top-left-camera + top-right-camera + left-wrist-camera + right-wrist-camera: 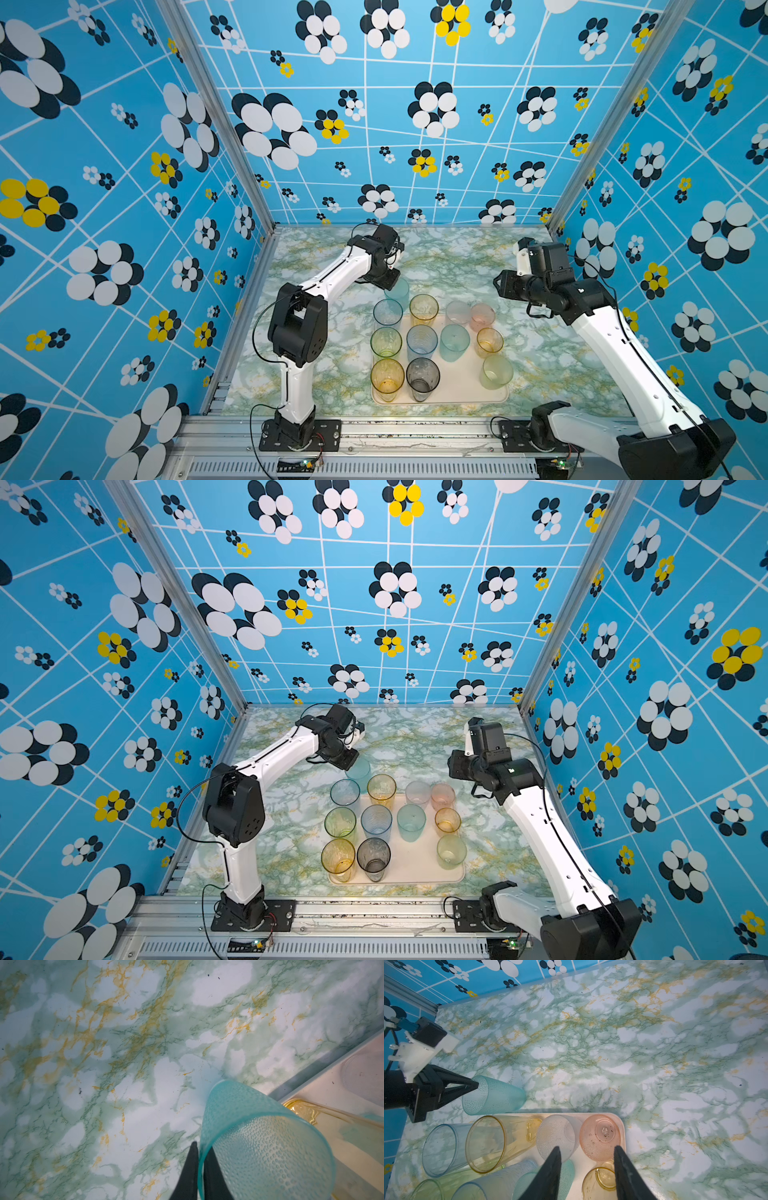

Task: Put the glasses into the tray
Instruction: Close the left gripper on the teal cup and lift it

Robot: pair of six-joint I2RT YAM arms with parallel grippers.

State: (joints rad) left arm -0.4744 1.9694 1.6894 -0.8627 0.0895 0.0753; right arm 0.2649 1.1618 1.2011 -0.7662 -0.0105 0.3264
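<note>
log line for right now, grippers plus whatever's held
left gripper: shut on teal glass rim | teal glass: beside tray, far edge | right gripper: open, empty

The teal tumbler (259, 1147) looks like see-through plastic with a pebbly, dimpled skin, while the amber glass (517, 1132) is smooth and shiny. The tray (320, 1084) is matt cream plastic, and the table (104, 1064) is a slick marble print.

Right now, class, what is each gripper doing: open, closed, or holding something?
Left gripper: closed on the teal glass, pinching its rim.
Right gripper: open, holding nothing.
</note>
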